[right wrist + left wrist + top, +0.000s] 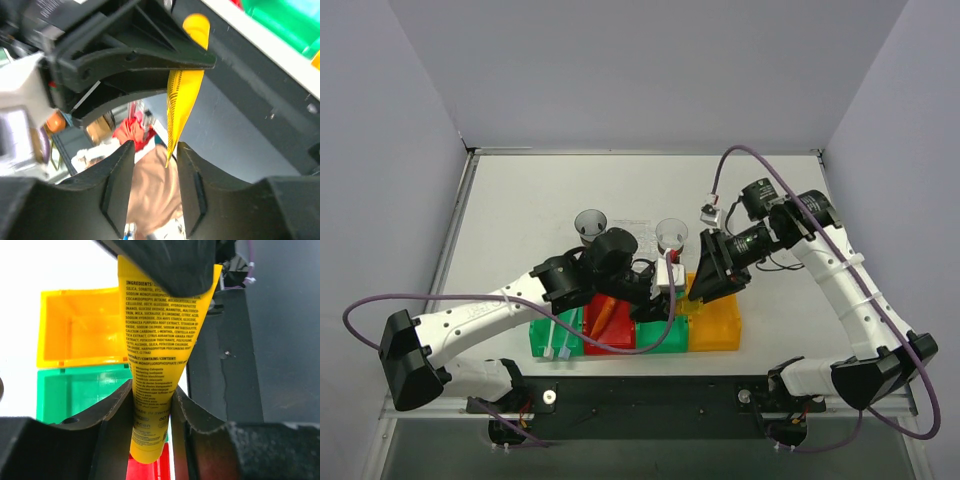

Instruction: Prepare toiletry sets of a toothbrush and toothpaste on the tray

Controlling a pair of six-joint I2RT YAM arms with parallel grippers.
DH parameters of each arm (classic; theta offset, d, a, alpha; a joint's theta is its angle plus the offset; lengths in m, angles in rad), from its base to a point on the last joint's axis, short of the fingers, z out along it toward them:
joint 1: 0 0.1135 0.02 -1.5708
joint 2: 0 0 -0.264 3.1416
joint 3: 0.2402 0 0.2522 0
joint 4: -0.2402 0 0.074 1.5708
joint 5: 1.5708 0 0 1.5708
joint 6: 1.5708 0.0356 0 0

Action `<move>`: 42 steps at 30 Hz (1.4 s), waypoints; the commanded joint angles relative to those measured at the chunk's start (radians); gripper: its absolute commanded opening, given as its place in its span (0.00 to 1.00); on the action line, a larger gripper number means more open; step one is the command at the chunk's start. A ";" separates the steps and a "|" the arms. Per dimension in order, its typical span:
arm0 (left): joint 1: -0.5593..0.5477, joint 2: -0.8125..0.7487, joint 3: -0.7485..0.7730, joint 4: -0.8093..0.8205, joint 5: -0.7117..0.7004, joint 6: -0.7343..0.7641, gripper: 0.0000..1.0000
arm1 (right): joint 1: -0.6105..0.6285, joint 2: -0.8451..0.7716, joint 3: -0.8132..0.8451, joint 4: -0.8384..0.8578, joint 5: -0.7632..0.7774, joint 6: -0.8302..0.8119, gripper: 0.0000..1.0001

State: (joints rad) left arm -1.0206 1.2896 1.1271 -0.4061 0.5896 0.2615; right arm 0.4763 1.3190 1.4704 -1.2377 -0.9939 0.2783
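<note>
Top view, bins (pixel 716 336): four; left green bin (pixel 536 340), two toothbrushes (pixel 563 350); red bin (pixel 616 341), one orange tube (pixel 603 313).
Cups (pixel 591 225): two.
Left wrist, left fingers (pixel 115 425): clamped on yellow tube (pixel 155 340) above bins.
Right wrist, right fingers (pixel 117 180): apart, its flat end between them.

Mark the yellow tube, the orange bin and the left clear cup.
yellow tube (pixel 160 335): left wrist view, printed ingredients panel.
orange bin (pixel 718 333): top external view, bare near part of floor.
left clear cup (pixel 591 227): top external view, base seen through its mouth.
</note>
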 commanded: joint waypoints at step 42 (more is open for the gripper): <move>0.031 -0.061 -0.036 0.291 -0.501 -0.608 0.41 | -0.008 0.055 0.080 0.472 0.304 0.042 0.00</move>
State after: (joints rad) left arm -0.9920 1.2564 1.0668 -0.2123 0.0822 -0.3382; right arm 0.4549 1.3598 1.5150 -0.7792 -0.6987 0.3386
